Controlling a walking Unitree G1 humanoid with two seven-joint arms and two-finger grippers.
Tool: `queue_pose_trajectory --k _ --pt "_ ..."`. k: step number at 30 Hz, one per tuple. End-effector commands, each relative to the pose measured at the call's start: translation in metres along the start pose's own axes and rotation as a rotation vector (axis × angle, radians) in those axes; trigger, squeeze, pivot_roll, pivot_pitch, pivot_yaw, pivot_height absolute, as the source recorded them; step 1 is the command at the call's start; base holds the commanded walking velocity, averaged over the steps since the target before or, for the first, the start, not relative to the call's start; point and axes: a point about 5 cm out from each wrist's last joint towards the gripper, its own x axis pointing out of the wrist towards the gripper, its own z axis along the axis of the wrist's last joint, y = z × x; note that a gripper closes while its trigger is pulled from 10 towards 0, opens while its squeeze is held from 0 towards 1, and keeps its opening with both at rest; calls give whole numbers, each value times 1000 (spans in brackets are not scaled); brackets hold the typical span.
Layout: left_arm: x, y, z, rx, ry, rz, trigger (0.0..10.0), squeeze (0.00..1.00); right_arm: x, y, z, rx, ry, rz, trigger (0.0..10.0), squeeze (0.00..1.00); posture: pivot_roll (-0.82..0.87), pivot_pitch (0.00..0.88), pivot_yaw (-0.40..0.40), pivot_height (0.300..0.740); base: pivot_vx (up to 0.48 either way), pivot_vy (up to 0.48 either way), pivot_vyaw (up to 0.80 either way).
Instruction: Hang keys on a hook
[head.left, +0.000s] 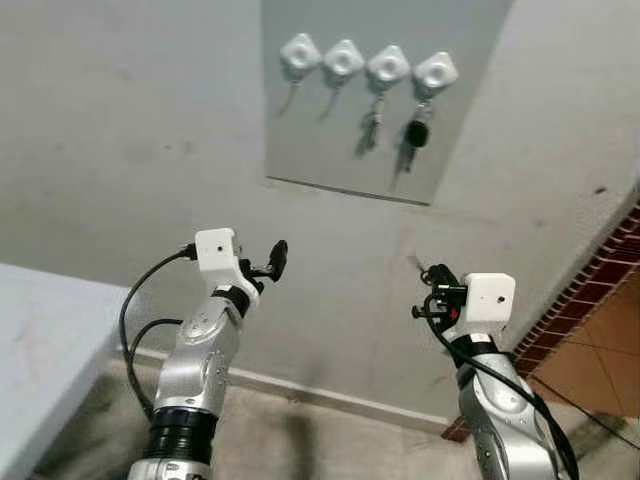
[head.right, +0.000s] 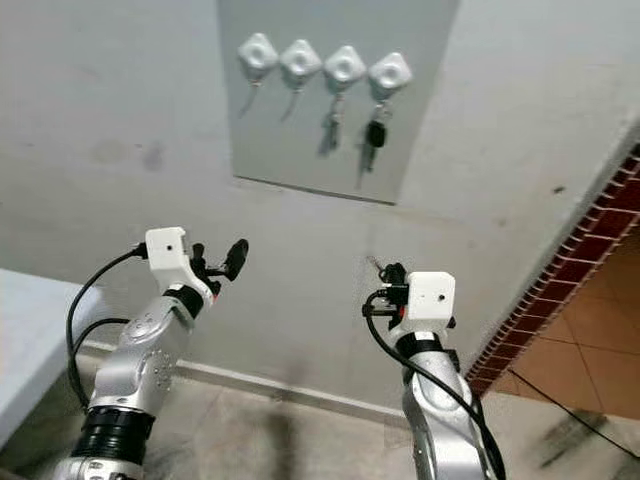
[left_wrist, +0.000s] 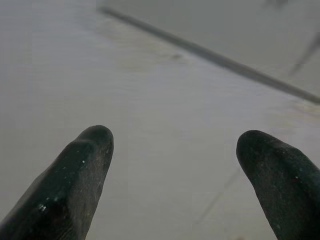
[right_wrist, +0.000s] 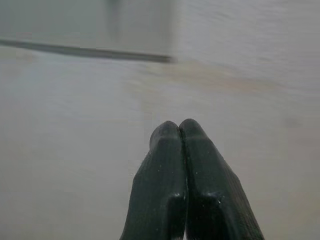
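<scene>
On grey panel (head.left: 330, 150): four white rounded hooks (head.left: 343, 59), keys (head.left: 417, 134) hanging; left tool (left_wrist: 170, 165) apart, right tool (right_wrist: 179, 131) together.

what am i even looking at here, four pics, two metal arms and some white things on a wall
This is a humanoid robot seen through its own cameras. The two wide pictures come from its head, looking at a grey wall. On a grey panel sit four white hooks; two hold keys. The other two pictures come from wrist cameras, looking along each gripper's black fingers. The left gripper is open, holding nothing. The right gripper is pressed shut, a key on a ring held in its fingers. A pale table edge is at the left.
</scene>
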Motion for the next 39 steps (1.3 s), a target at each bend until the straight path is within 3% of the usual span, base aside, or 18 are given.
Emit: queue_pose_trajectory --k 1,12,16,19,27,31,34,39 --pt "-1 8 10 23 -28 26 10000 0 3 7 9 12 -36 21 10000 0 35 0 -41 740 322 0 0" --pt "-1 13 10 46 -34 103 10000 0 2 8 9 9 -33 28 10000 0 35 0 -42 740 27 0 0" --pt "-1 10 11 32 -37 86 10000 0 2 7 9 2 -33 32 10000 0 32 0 -41 740 0 0 0" --pt "0 -1 20 57 -67 1 10000 0 7 8 14 -33 -50 72 10000 0 28 0 -35 740 0 0 0" --pt "3 -12 46 198 -132 -132 10000 0 39 7 45 -83 -158 165 10000 0 32 0 -28 740 0 0 0" --pt "6 -9 56 213 -153 -132 10000 0 50 9 57 -95 -188 193 10000 0 37 0 -28 740 0 0 0" --pt "8 -5 74 239 -195 -128 10000 0 69 20 78 -116 -244 269 10000 0 45 0 -30 740 0 0 0" --pt "8 -7 81 246 -217 -133 10000 0 79 27 89 -119 -278 316 10000 0 51 0 -36 740 0 0 0"
